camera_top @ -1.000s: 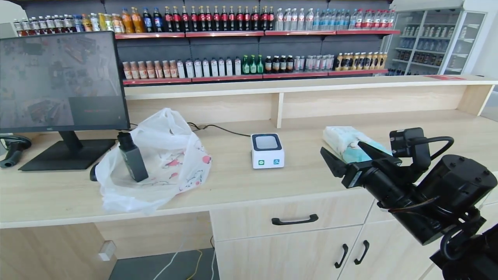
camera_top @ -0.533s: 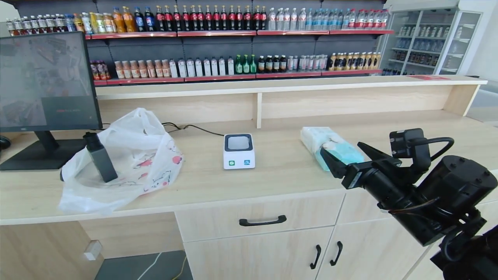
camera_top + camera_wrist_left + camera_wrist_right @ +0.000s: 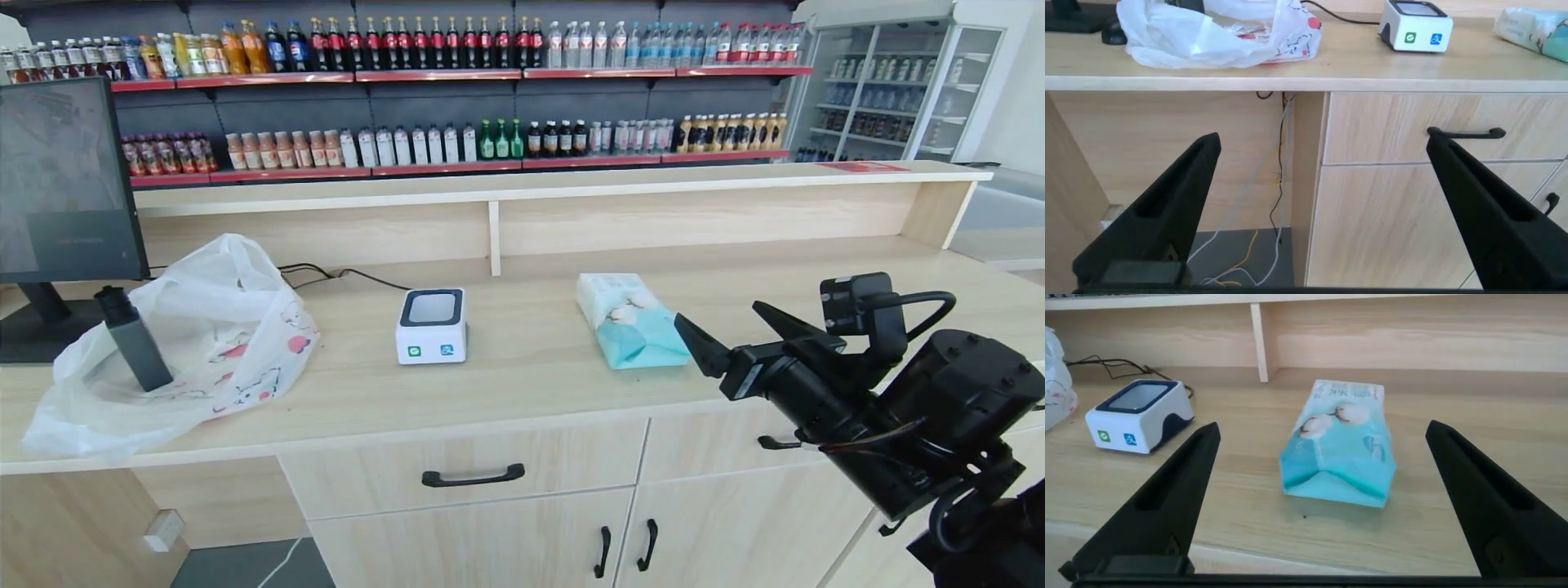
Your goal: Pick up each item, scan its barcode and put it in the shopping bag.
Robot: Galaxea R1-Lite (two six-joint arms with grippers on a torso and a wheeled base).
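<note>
Landmark = scanner [image 3: 432, 325], sitting mid-counter [image 3: 531, 392] with its window facing up, so a barcode has to be shown to it from above

Tissue pack [image 3: 630, 322]: flat on the counter, right of the scanner and apart from it. Untouched, looks like the next item to pick

Right gripper [image 3: 716, 310]: jaws spread wide, nothing between them, further right of the scanner than the pack and on the near side. In the right wrist view the pack sits centred between the two fingers, so my read is it's lined up for a straight-in grasp across the pack's width

Shopping bag [image 3: 188, 335]: left of the scanner, slumped on the counter with its mouth open. Grey bottle [image 3: 135, 341] leans inside it, so that item looks done

Left gripper [image 3: 1323, 139]: jaws wide apart, empty, low in front of the cabinet doors [image 3: 1388, 204], below scanner level. Probably parked out of the way

Risk: the pack is soft and may deform or slip when squeezed
</note>
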